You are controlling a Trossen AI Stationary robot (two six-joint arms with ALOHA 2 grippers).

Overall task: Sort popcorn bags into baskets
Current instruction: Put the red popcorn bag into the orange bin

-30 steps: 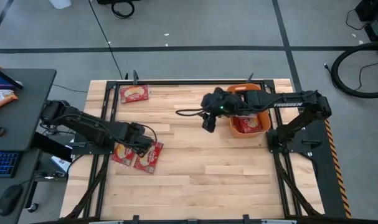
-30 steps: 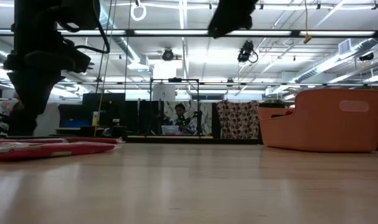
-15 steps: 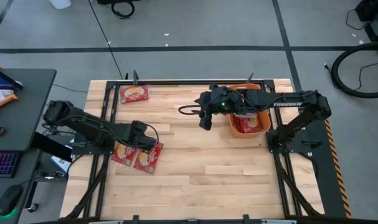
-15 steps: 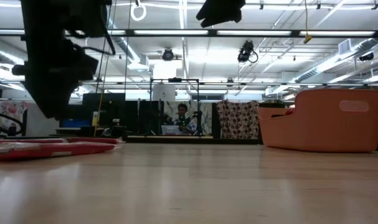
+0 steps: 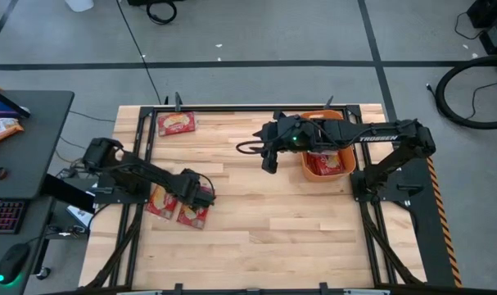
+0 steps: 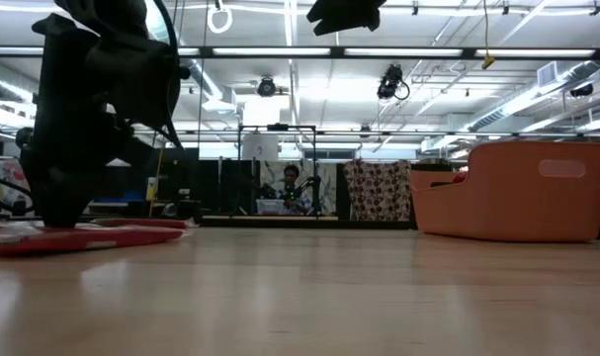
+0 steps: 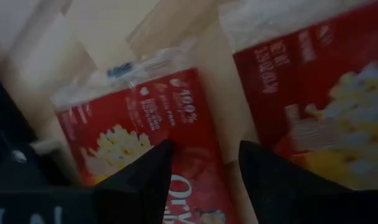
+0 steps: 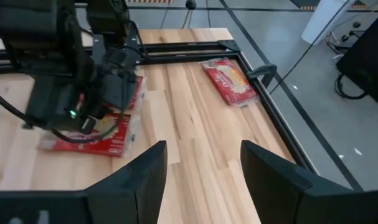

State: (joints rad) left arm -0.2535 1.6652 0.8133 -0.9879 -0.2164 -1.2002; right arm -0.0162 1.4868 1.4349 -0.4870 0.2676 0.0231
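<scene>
On the counter's (image 5: 256,221) left side, our open left claw (image 5: 202,196) hovers over two flat, light, slick-looking popcorn bags (image 5: 191,210); we judge an edge pinch best.

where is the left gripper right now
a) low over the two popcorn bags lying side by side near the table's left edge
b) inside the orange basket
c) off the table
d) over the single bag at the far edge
a: the left gripper, fingers open, sits low over the pair of popcorn bags, its wrist view showing two red packets.
</scene>
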